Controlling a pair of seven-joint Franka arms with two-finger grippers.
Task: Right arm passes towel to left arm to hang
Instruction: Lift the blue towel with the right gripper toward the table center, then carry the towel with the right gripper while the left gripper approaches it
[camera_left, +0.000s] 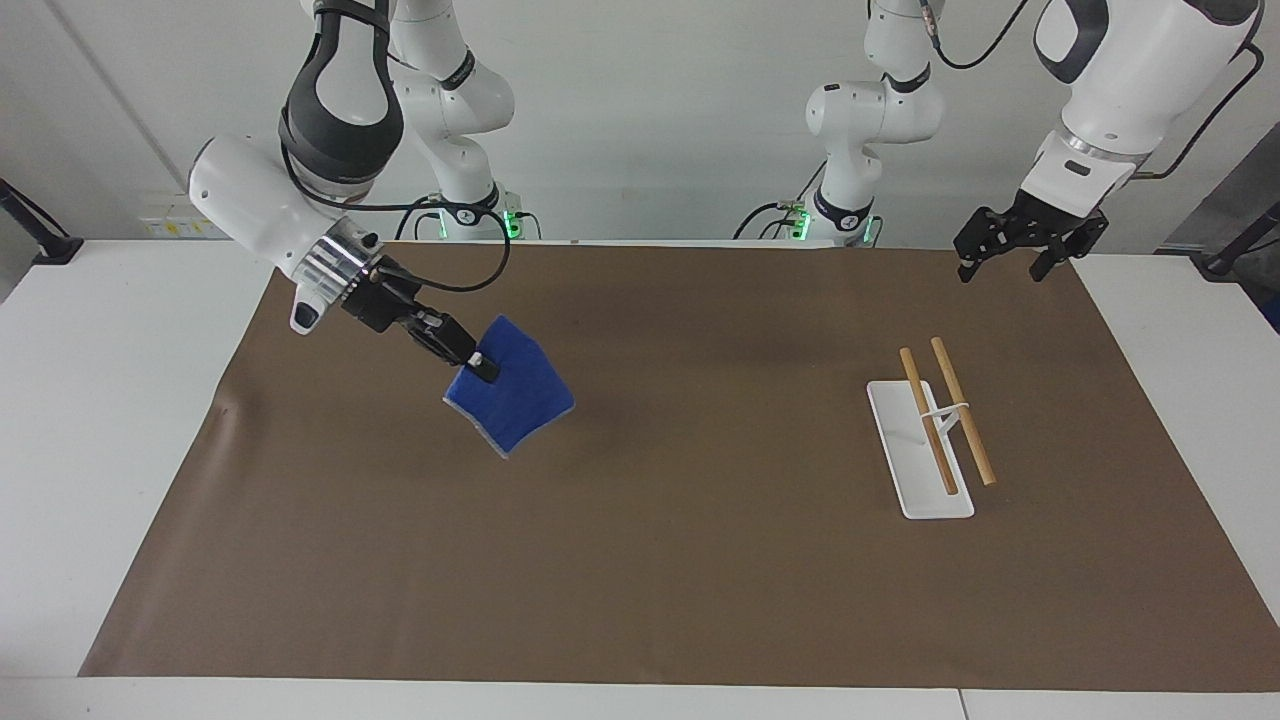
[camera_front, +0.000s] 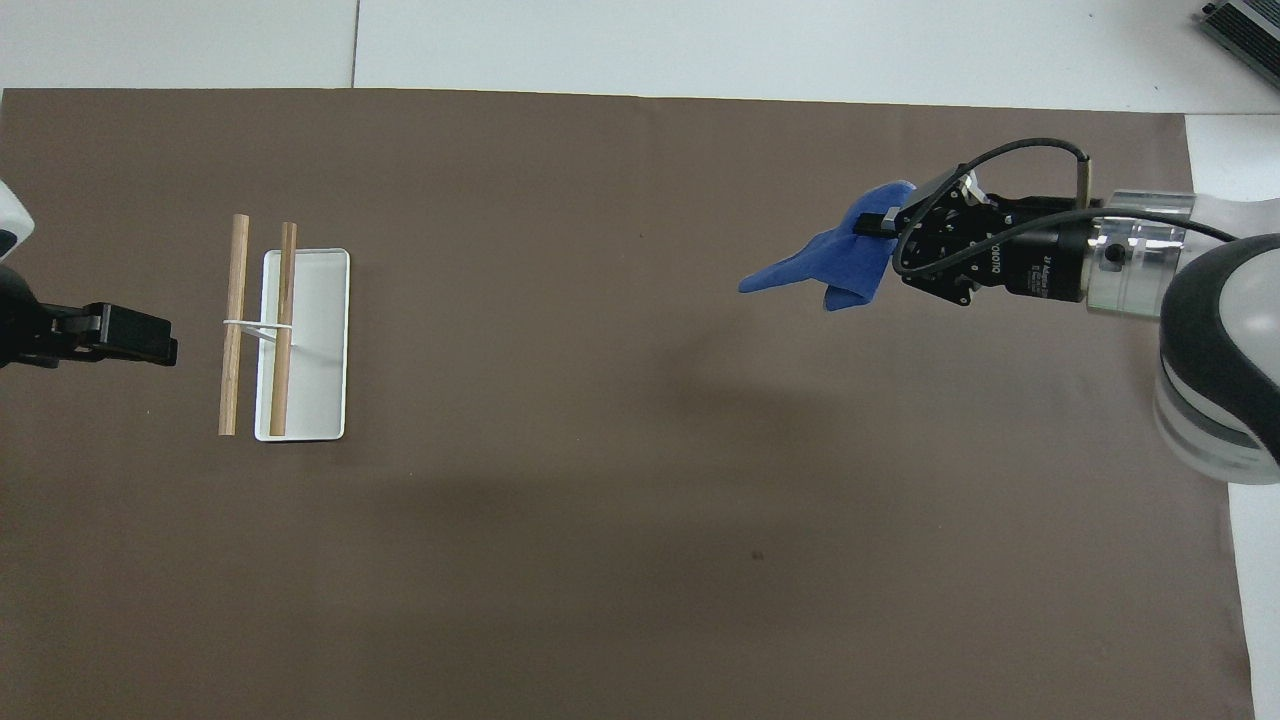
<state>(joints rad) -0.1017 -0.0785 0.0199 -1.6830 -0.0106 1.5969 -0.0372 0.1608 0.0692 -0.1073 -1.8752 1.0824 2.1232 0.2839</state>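
My right gripper (camera_left: 481, 364) is shut on one corner of the bright-blue towel (camera_left: 514, 402) and holds it in the air over the brown mat at the right arm's end of the table. The towel hangs down from the fingers, clear of the mat. In the overhead view the right gripper (camera_front: 886, 221) points sideways toward the table's middle, and the towel (camera_front: 832, 268) trails from it. My left gripper (camera_left: 1003, 268) is open and empty, raised over the mat's edge at the left arm's end; it also shows in the overhead view (camera_front: 150, 346). The left arm waits.
A white tray (camera_left: 898, 440) with two wooden bars (camera_left: 962, 410) on a stand sits on the mat near the left arm's end; the overhead view shows the tray too (camera_front: 322, 330). The brown mat (camera_left: 700, 560) covers most of the white table.
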